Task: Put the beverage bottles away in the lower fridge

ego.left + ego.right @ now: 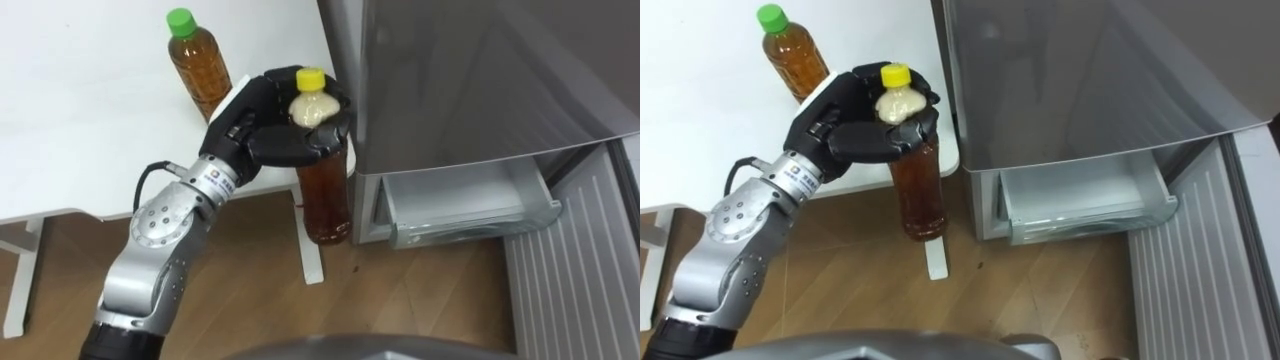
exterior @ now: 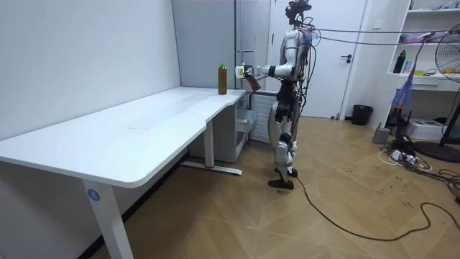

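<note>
Nearest the camera, the left hand [image 1: 265,125] was clamped round the neck and shoulder of a yellow-capped tea bottle [image 1: 325,195], fingers and thumb curled under the cap. The bottle hung from that grip with its long axis clearly tilted, cap uppermost, clear of the desk [image 1: 80,120] and over the wooden floor [image 1: 420,290], just beside the fridge's left wall. The fridge's lower drawer [image 1: 470,205] stood pulled out and appeared empty; it lay to the robot's right of the bottle and below the hand. In my judgement the coming move turned on that offset: the bottle would need carrying rightward past the fridge corner, then lowering into the drawer. Farther off, a green-capped tea bottle [image 1: 198,65] stood upright on the desk, just behind the hand, not yet taken. Beyond rose the grey fridge [image 1: 480,70]. No label, brand or writing could be read on either bottle.
</note>
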`<state>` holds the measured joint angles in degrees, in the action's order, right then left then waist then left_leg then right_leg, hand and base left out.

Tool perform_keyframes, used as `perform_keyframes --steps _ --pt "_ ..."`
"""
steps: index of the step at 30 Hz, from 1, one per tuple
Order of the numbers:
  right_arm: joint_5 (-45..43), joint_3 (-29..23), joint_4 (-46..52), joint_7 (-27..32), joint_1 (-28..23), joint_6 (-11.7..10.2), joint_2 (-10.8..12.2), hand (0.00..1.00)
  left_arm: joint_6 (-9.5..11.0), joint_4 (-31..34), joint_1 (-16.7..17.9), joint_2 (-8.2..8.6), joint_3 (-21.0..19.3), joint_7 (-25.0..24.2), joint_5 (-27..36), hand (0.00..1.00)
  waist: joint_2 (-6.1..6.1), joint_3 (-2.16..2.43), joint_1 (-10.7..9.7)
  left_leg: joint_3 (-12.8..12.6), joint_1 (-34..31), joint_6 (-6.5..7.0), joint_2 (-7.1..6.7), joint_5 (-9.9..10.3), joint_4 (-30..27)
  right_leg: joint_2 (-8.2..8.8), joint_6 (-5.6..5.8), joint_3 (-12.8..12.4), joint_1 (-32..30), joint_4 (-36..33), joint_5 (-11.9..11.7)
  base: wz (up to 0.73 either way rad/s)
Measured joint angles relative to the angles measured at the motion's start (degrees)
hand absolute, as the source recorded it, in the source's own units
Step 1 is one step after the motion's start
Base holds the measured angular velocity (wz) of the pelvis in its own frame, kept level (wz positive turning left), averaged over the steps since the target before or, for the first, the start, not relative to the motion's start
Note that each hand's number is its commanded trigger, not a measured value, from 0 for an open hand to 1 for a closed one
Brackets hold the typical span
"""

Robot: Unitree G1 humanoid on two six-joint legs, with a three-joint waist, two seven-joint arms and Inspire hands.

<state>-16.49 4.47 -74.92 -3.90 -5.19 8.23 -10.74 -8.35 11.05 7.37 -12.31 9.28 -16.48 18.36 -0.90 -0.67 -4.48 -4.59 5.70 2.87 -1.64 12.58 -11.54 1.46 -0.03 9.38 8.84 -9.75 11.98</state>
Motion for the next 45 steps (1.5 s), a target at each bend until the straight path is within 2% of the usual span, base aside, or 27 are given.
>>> perform_keyframes --steps 12,17,18,19,20,24,29,33,38,40,45 --pt "0.3 0.95 -0.05 0.0 0.18 -0.15 -0.01 0.0 0.0 0.0 0.0 0.11 -0.02 0.05 -0.09 1.0 -0.07 0.08 0.13 -0.04 0.03 0.0 0.02 0.0 -0.18 0.01 0.0 -0.03 -0.04 -0.12 0.0 0.0" --pt "0.35 0.35 3.16 0.03 1.0 -0.77 -0.12 0.0 0.01 0.03 -0.01 0.19 -0.17 0.03 -0.49 1.0 -0.01 0.1 0.5 -0.83 -0.29 0.01 0.08 0.0 -0.11 -0.05 -0.01 -0.95 -0.87 -0.33 -0.01 -0.1" --pt "0.49 0.36 4.47 0.21 1.16 -1.17 -0.12 0.0 0.01 0.17 -0.05 0.2 -0.26 -0.02 -0.48 1.0 0.01 0.13 0.48 -1.04 -0.39 0.01 0.09 0.0 -0.11 -0.06 -0.03 -1.28 -1.02 -0.31 -0.02 -0.08" --pt "0.42 0.47 5.35 0.49 1.42 -1.26 -0.13 0.0 0.03 0.18 -0.35 0.2 -0.26 -0.08 -0.43 1.0 -0.47 0.49 0.54 -1.16 -0.62 0.01 0.09 0.0 -0.11 -0.03 -0.06 -1.3 -1.25 -0.27 -0.04 -0.07" --pt "0.41 0.45 5.87 0.64 1.47 -1.25 -0.16 0.0 0.12 0.18 -0.44 0.21 -0.26 -0.08 -0.41 1.0 -0.45 0.52 0.62 -1.22 -0.81 0.02 0.09 0.0 -0.1 -0.02 -0.07 -1.3 -1.46 -0.29 -0.04 -0.04" --pt "0.61 0.59 7.9 1.28 1.57 -2.77 -0.16 0.0 0.27 0.18 -0.48 0.19 -0.29 -0.07 -0.42 1.0 -0.27 0.48 1.65 -1.31 -1.16 0.07 0.12 -0.04 -0.16 0.0 -0.11 -1.33 -1.78 -0.17 -0.08 0.0" --pt "0.42 1.06 11.21 0.91 1.55 -2.37 -0.41 0.0 0.32 0.15 -0.43 0.84 -0.44 -0.09 -0.41 1.0 -0.03 0.26 3.41 -1.31 -1.14 0.05 0.12 -0.05 -0.07 0.34 -0.11 -1.31 -1.9 -0.18 -0.08 -0.01" --pt "0.85 1.31 18.63 -1.35 1.56 -2.64 -0.27 0.0 0.31 0.15 -0.37 1.12 -0.49 -0.06 -0.41 1.0 0.23 0.02 4.26 -1.32 -1.17 0.05 0.12 -0.04 -0.03 0.03 -0.11 -1.04 -1.92 0.02 -0.08 0.0" --pt "2.0 4.06 28.85 -6.44 1.61 -3.93 2.55 0.0 0.31 0.16 -0.03 1.09 -0.14 -1.45 -0.41 1.0 0.18 0.06 4.38 -1.12 -1.19 0.05 0.21 -0.04 0.12 0.14 -0.11 0.3 -1.88 -0.08 -0.08 0.02" --pt "2.5 6.25 32.22 -9.0 1.58 -4.26 2.95 0.0 0.31 0.16 0.16 1.14 -0.11 -2.59 -0.41 1.0 0.18 0.09 4.71 -0.82 -1.35 0.05 0.16 -0.04 0.03 0.25 -0.11 0.35 -1.82 -0.05 -0.08 0.08" --pt "3.23 8.15 35.6 -10.88 1.2 -4.65 3.14 0.0 0.31 0.16 0.33 1.03 -0.08 -2.59 -0.42 1.0 0.31 0.16 4.67 -0.65 -1.34 0.05 0.03 -0.04 -0.16 0.43 -0.1 0.3 -1.38 -0.01 -0.08 0.01"
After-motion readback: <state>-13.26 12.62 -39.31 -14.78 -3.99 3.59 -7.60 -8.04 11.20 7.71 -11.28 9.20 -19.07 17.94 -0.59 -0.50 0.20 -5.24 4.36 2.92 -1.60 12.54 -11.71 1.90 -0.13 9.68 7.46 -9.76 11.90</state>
